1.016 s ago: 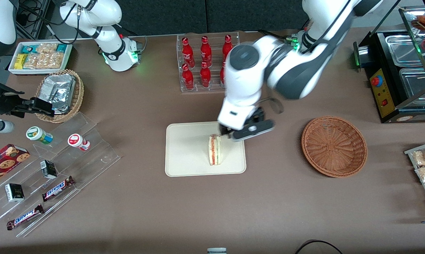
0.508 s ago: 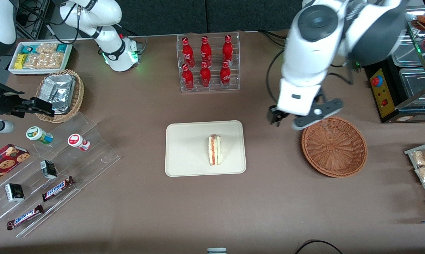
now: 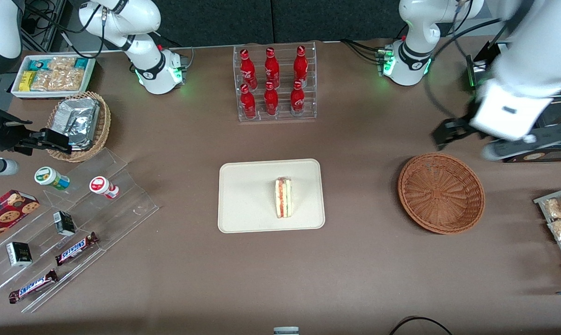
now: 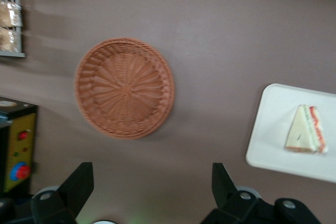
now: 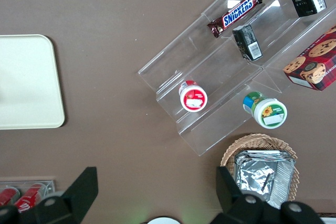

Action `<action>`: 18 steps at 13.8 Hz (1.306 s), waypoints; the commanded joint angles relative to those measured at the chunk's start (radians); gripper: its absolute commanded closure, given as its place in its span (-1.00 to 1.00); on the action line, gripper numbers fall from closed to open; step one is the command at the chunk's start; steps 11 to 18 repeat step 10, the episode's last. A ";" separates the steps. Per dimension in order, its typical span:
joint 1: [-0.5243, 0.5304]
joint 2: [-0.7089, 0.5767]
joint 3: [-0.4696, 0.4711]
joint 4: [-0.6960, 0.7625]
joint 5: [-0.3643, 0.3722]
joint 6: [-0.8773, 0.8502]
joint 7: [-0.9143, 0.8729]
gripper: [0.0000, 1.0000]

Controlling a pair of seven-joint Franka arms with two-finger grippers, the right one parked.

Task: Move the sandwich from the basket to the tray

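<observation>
The sandwich (image 3: pixel 283 197) lies on its side on the cream tray (image 3: pixel 243 195), with its red and green filling edge showing. It shows the same way in the left wrist view, the sandwich (image 4: pixel 305 136) resting on the tray (image 4: pixel 278 140). The reddish-brown basket (image 3: pixel 441 192) is empty, as the basket (image 4: pixel 124 87) also appears from the wrist. My left gripper (image 3: pixel 448 132) hangs high above the table, farther from the front camera than the basket and toward the working arm's end. The gripper (image 4: pixel 151 182) is open, and nothing is between its fingers.
A rack of red bottles (image 3: pixel 273 83) stands farther back than the tray. A black food warmer (image 3: pixel 517 116) and a rack of snack packets (image 3: pixel 559 218) sit at the working arm's end. Acrylic shelves with snacks (image 3: pixel 66 218) and a foil-packet basket (image 3: pixel 78 123) lie toward the parked arm's end.
My gripper has left the sandwich on the tray, risen, and swung past the basket toward the working arm's end. The sandwich has stayed in place.
</observation>
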 commanded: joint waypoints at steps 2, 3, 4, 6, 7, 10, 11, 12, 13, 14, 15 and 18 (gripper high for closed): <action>-0.008 -0.052 0.144 -0.006 -0.076 -0.066 0.217 -0.99; -0.008 -0.050 0.169 -0.009 -0.083 -0.068 0.248 -0.99; -0.003 -0.044 0.181 -0.009 -0.102 -0.069 0.262 -0.99; -0.003 -0.026 0.190 -0.010 -0.120 -0.065 0.266 -0.99; -0.003 -0.018 0.190 -0.012 -0.120 -0.059 0.272 -0.99; 0.000 0.008 0.209 -0.029 -0.112 -0.049 0.349 -0.99; 0.000 0.008 0.209 -0.029 -0.112 -0.049 0.349 -0.99; 0.000 0.008 0.209 -0.029 -0.112 -0.049 0.349 -0.99; 0.000 0.008 0.209 -0.029 -0.112 -0.049 0.349 -0.99; 0.000 0.008 0.209 -0.029 -0.112 -0.049 0.349 -0.99; 0.000 0.008 0.209 -0.029 -0.112 -0.049 0.349 -0.99; 0.000 0.008 0.209 -0.029 -0.112 -0.049 0.349 -0.99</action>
